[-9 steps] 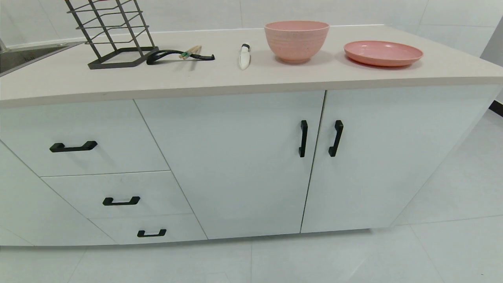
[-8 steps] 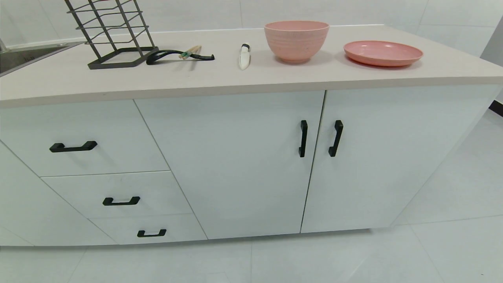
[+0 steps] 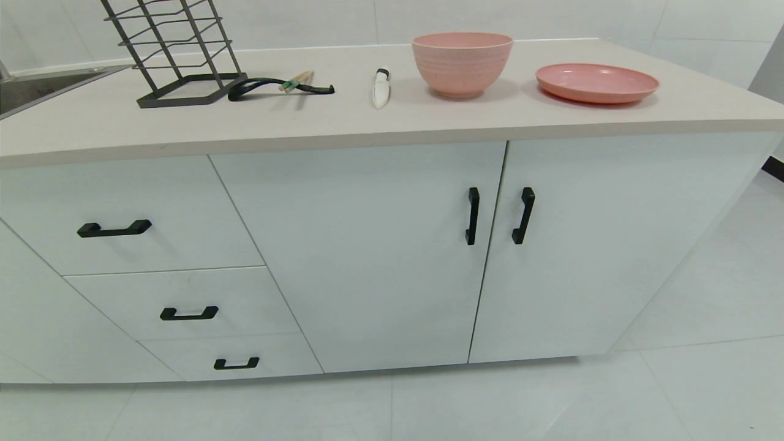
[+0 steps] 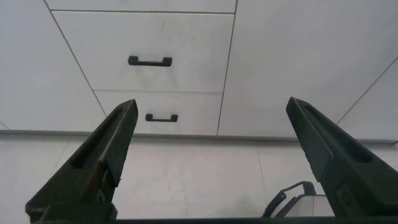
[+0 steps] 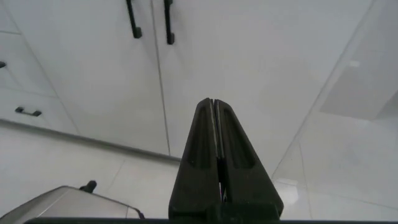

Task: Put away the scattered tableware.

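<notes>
Left tool (image 4: pixel 211 102) is wide open with nothing between the jaws. Right tool (image 5: pixel 212 102) is fully closed, fingers pressed together, empty. Both hang low at cabinet-front height, over the floor (image 4: pixel 186 174). Straight ahead of the left tool is the drawer stack, with two black drawer handles (image 4: pixel 150 61) one above the other. Straight ahead of the right tool are the double doors, whose door handles (image 5: pixel 132 18) stand vertical, side by side. All the tableware sits on the table (image 3: pixel 367 125), above and beyond both tools, so my read is the next move goes up first, then forward over the table edge. On the left tool's side of the table: a wire rack (image 3: pixel 177 55), then just beside it the chopsticks (image 3: pixel 298 79), resting on a black curved piece (image 3: pixel 257 82), long axis angled away and toward the right tool's side. Roughly midway between the tools lies the white utensil (image 3: pixel 381 89), long axis pointing almost straight away from the robot, so a grip would probably close across it sideways. On the right tool's side: the pink bowl (image 3: pixel 462 63), upright, roughly above the door seam. The pink plate (image 3: pixel 597 82) lies flat further outboard, apart from the bowl. Judgement: the right tool is nearer the bowl and plate but has to open first. The left tool is nearer the chopsticks and is ready as is. A sink (image 3: pixel 37 89) sits outboard of the rack.
</notes>
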`<state>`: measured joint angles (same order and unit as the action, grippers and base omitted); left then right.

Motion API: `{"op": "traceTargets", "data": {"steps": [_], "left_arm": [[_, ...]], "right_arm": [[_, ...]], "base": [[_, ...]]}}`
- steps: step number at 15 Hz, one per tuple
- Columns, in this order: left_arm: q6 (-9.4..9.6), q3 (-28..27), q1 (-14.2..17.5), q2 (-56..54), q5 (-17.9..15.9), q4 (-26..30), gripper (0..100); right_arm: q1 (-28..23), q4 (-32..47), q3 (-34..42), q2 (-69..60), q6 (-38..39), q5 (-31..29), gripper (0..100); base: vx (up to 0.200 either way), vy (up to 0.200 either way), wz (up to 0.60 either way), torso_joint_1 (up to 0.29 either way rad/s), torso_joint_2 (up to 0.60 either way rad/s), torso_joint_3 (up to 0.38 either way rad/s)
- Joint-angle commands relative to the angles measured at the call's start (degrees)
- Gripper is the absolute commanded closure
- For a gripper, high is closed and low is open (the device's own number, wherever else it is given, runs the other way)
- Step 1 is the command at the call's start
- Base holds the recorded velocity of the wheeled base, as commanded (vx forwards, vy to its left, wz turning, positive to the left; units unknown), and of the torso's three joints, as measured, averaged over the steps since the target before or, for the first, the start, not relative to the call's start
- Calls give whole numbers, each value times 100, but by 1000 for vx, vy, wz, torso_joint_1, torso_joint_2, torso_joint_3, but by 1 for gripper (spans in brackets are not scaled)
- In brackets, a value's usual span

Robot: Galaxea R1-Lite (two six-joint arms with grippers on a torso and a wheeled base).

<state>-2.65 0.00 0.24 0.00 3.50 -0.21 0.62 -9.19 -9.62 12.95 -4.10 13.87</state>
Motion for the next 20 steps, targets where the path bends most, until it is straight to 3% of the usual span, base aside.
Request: {"op": "traceTargets", "data": {"steps": [1,2,3,5,6,7,8,12,14,15,18,19,20], "left_arm": [[18,0,2,0,2,-6,0],[62,0,2,0,-7,3,0],[62,0,2,0,-16,3,0],[71,0,2,0,-16,3,0],[62,0,2,0,-16,3,0],[62,0,2,0,-33,3,0],[62,-9,2,0,-121,3,0],[62,0,2,0,-332,-85,0],[-131,-53,2,0,-526,-1157,0],[-184,-79,-24,272,-904,-1491,0],[-157,-694,-279,1143,-1598,-1535,0],[-34,-1011,-552,1907,-2020,-1570,0],[80,-1107,-719,2276,-2160,-1702,0]], "right_arm": [[35,-426,-295,1483,-188,476,100],[43,-909,-207,1966,-329,511,100],[52,-1674,-93,2599,-443,617,0],[254,-3801,57,4322,-478,801,0],[281,-4266,65,4743,-478,828,0],[377,-5374,30,5807,-566,995,0],[553,-5479,-128,6229,-601,1285,0],[922,-5787,-673,7222,-733,1416,0],[966,-5910,-796,7494,-803,1487,0],[1063,-5998,-1042,7697,-882,1619,0],[1388,-6182,-1561,8092,-891,1706,0],[1511,-6288,-1728,8250,-900,1856,0],[1599,-6314,-1824,8321,-900,1873,0]], "base": [[0,0,0,0,0,0],[0,0,0,0,0,0],[0,0,0,0,0,0],[0,0,0,0,0,0],[0,0,0,0,0,0],[0,0,0,0,0,0],[0,0,0,0,0,0],[0,0,0,0,0,0],[0,0,0,0,0,0],[0,0,0,0,0,0],[0,0,0,0,0,0],[0,0,0,0,0,0],[0,0,0,0,0,0]]}}
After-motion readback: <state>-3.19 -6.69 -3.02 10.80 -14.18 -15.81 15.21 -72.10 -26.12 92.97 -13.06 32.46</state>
